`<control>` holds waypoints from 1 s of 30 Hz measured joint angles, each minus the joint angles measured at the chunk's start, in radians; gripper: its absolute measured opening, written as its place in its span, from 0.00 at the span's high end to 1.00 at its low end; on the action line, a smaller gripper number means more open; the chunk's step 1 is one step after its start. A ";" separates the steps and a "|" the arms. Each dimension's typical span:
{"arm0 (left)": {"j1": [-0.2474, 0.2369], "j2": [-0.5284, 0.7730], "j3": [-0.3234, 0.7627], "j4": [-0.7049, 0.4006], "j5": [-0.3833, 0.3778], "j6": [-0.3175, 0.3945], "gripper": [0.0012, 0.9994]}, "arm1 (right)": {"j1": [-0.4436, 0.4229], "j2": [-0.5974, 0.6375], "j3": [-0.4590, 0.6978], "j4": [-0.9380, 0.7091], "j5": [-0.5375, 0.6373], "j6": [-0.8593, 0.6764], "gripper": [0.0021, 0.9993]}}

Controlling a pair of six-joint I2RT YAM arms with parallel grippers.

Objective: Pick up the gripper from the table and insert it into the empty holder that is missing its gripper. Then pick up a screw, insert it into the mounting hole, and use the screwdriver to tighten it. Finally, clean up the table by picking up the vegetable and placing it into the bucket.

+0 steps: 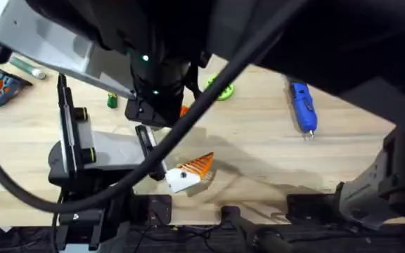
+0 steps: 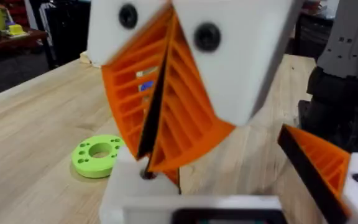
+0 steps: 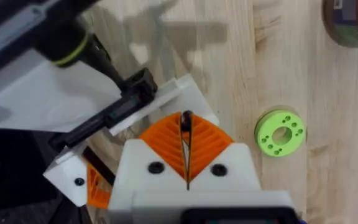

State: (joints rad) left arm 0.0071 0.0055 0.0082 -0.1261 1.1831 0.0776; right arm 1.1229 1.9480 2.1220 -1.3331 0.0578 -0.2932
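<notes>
Jaws of the right gripper sit pressed together, holding nothing visible. The insertion step seems in hand; next, the screwdriver must be fetched off the counter.

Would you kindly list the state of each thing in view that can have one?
screwdriver: lying flat on the table, not held.
lime-green disc: lying flat on the table, free.
right gripper: shut, orange pads pressed together.
white mount with orange finger: part of the left gripper, held up by the left arm, finger fitted.
</notes>
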 joint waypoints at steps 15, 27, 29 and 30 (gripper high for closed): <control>0.000 0.000 0.000 0.000 0.000 0.000 0.01 | 0.000 0.000 0.000 0.002 0.000 0.000 1.00; 0.000 0.000 0.000 0.000 0.000 -0.007 0.01 | 0.001 0.011 0.001 0.010 -0.007 0.000 1.00; 0.000 0.000 0.000 0.000 0.000 -0.007 0.01 | 0.001 0.011 0.001 0.010 -0.007 0.000 1.00; 0.000 0.000 0.000 0.000 0.000 -0.007 0.01 | 0.000 0.011 0.001 0.010 -0.007 0.000 1.00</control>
State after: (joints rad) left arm 0.0071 0.0055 0.0082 -0.1265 1.1828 0.0704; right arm 1.1233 1.9591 2.1231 -1.3235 0.0505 -0.2928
